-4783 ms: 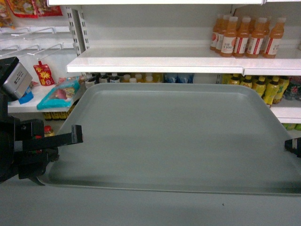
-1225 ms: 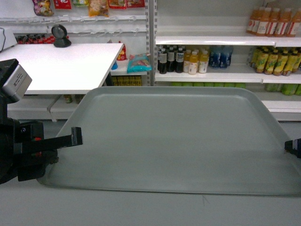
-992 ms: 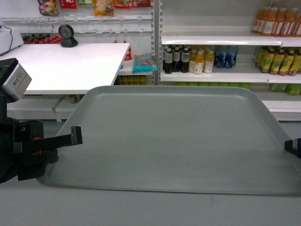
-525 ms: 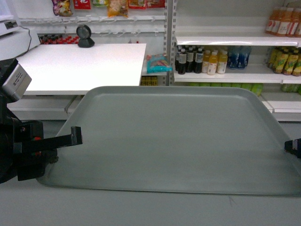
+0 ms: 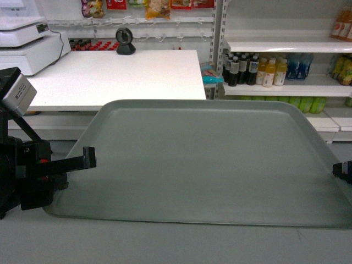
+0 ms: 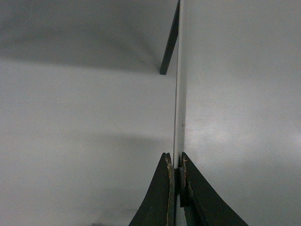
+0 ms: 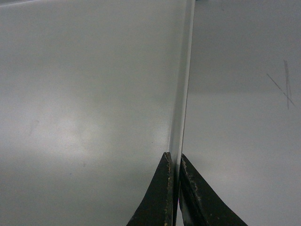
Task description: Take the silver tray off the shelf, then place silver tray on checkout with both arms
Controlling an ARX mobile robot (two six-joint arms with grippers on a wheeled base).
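The silver tray point(image 5: 203, 159) is a large grey-green rectangle that fills the middle of the head view, held level above the grey floor. My left gripper point(image 5: 82, 163) is shut on its left rim, and my right gripper point(image 5: 342, 169) is shut on its right rim at the frame edge. The left wrist view shows the left gripper point(image 6: 176, 161) pinching the thin rim point(image 6: 178, 113). In the right wrist view the right gripper point(image 7: 175, 161) clamps the rim point(image 7: 182, 108) the same way. The white checkout point(image 5: 115, 74) lies beyond the tray's far left corner. A white shelf point(image 5: 286, 45) stands at the back right.
A white register machine point(image 5: 30, 41) sits on the counter's far left, and a small black round device point(image 5: 126, 41) stands at its back edge. Bottles point(image 5: 258, 70) fill the shelves on the right. Hooks with packets point(image 5: 154, 6) hang behind the counter.
The background has slid to the right: the counter now fills the upper left, the register has come into view, and the bottle shelves sit further right. Tray and grippers keep their places in the view.
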